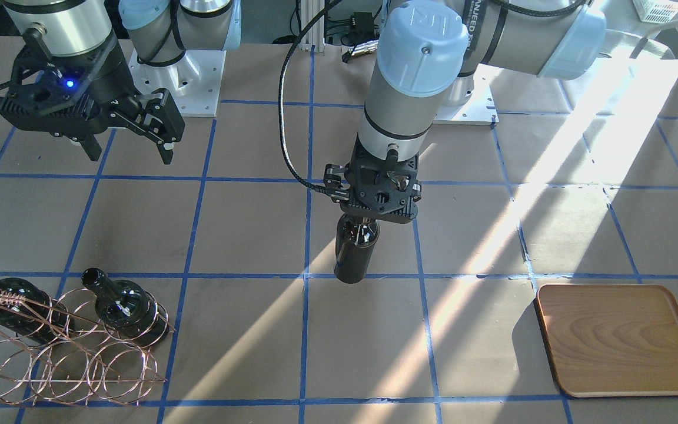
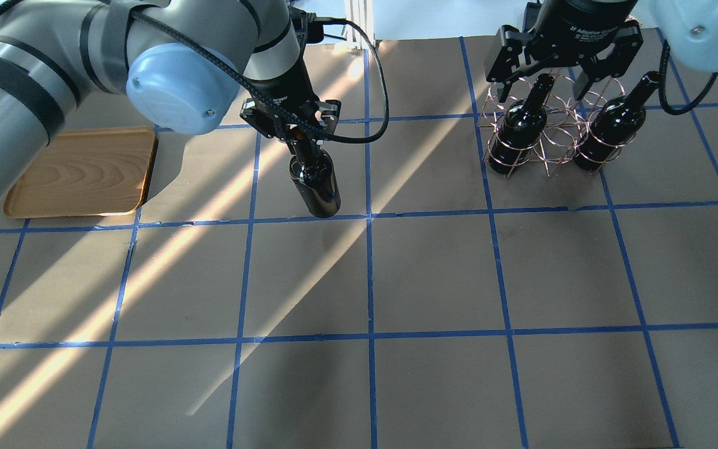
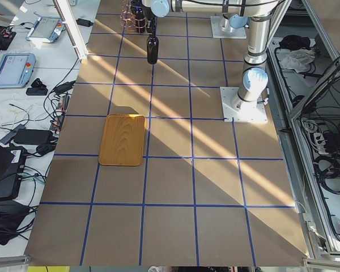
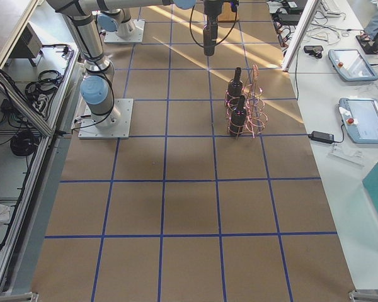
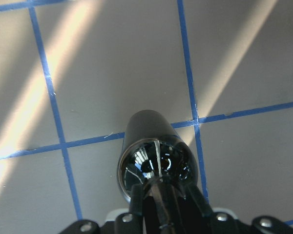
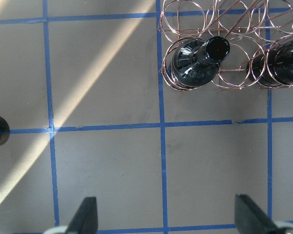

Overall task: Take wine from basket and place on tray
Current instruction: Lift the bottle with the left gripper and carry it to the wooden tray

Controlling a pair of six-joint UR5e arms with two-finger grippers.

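Item: wine, one bottle, out of the basket. I logged it hanging upright, neck uppermost, apparently off the table. The left gripper was clenched on its neck. Tray: well apart, on the robot's left of the bottle. I judged the carry a leftward run, long axis vertical. Right gripper: fingers spread, holding nothing, near the basket.

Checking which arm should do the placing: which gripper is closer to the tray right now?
Left. The left gripper holds the wine mid-table, between the tray and the basket. The right gripper is open near the basket, at the opposite end.
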